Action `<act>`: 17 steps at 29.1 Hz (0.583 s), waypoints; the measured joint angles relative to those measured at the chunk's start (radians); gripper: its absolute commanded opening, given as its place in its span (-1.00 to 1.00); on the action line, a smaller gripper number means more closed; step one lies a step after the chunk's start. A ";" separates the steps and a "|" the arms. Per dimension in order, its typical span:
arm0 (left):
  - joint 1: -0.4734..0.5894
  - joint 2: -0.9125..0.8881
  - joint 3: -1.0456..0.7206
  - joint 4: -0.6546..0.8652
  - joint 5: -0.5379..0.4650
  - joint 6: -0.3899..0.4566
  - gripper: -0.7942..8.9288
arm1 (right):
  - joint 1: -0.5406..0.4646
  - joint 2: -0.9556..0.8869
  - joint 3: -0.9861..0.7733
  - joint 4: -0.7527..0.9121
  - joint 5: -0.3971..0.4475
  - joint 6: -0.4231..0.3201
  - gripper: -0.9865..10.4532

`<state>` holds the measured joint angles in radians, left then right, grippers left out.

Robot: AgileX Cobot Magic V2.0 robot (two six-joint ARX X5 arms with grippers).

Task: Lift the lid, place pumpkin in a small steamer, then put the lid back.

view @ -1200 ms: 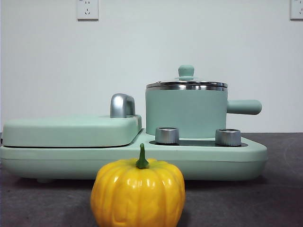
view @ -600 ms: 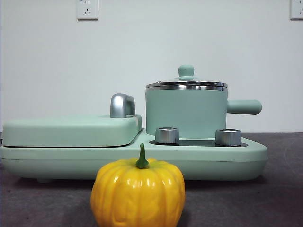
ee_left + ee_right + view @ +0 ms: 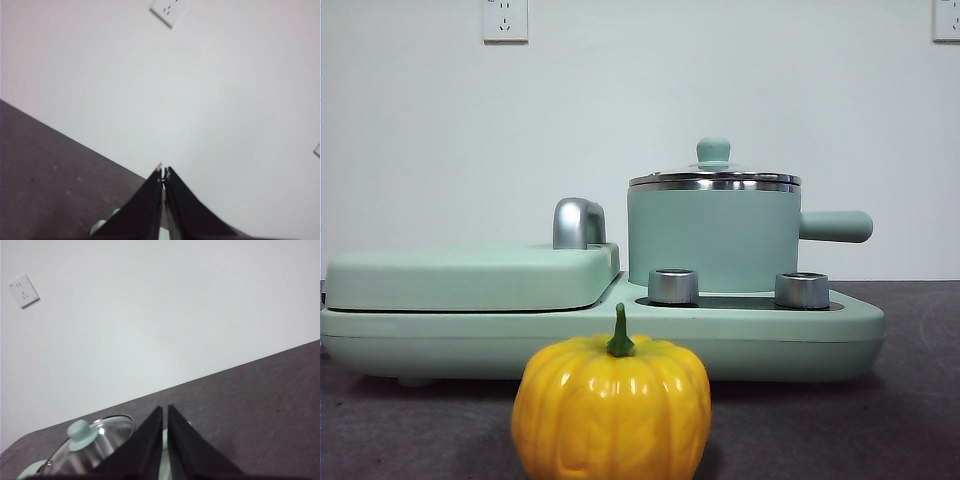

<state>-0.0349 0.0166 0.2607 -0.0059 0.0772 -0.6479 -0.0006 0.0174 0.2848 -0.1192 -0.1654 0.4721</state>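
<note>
Nothing is done yet. Front view: lid (image 3: 713, 178) is seated on the small steamer (image 3: 713, 240); pumpkin (image 3: 611, 408) sits near, on the table. Left wrist view: left gripper (image 3: 163, 175) is closed, empty. Right wrist view: right gripper (image 3: 165, 412) is closed, empty, beside the lid's knob.

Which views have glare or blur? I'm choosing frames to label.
Front view: sharp, with glare streaks on the pumpkin and lid rim. Left wrist view: soft, slightly blurred; left gripper shut. Right wrist view: small glint on the lid glass; right gripper shut.
</note>
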 measured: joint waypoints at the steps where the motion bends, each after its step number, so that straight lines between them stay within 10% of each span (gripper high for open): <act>1: 0.000 0.010 0.033 -0.044 0.000 0.011 -0.82 | 0.000 0.007 0.024 -0.028 -0.001 0.000 -0.80; 17: 0.000 0.296 0.420 -0.481 0.036 0.285 -0.82 | 0.000 0.294 0.356 -0.304 -0.128 -0.147 -0.80</act>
<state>-0.0349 0.3122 0.6807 -0.4873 0.1131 -0.3630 -0.0006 0.3115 0.6411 -0.4232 -0.2935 0.3248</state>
